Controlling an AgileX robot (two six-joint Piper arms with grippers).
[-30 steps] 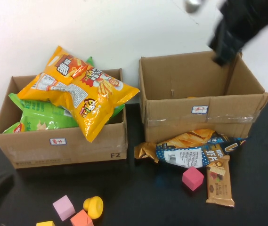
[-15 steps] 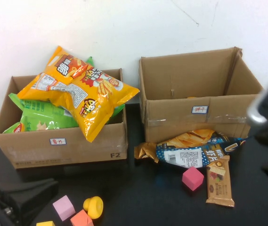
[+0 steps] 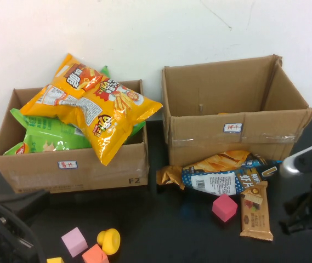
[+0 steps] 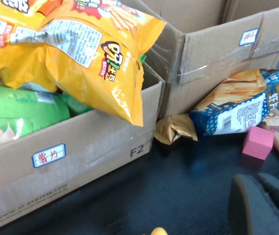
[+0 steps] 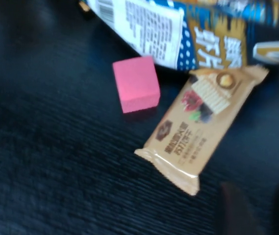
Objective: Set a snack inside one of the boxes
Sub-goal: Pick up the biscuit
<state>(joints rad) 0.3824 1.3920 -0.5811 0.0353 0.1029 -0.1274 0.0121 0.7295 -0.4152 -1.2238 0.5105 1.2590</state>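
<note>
While empty and low by the right edge of the desk [image 3: 172,219], right tool [image 3: 308,208] with jaws parted, a gap of bare desk between them in the right wrist view. Just toward the desk's middle from it, a tan wafer bar [image 3: 255,211], flat, apart from the tool, long axis from the near edge toward the far edge, slightly slanted. Touching the bar's far end, a blue-and-gold snack bag [image 3: 221,176], crosswise against the front of the right box [image 3: 254,139]. Beside the bar on its middle-ward side, a pink cube [image 3: 224,207], not a snack. Open-topped with plenty of room, that right box, directly beyond the bar toward the far edge. Left box [image 3: 79,170], toward the far left corner, heaped with orange and green bags. Left tool [image 3: 2,230] at the near left corner, well apart from every loose snack; jaws closed. Judged nearest and best placed: right tool. Likely needed next: a short shift toward the desk's middle, jaws across the bar's narrow width, then a lift over the box's front wall.
</note>
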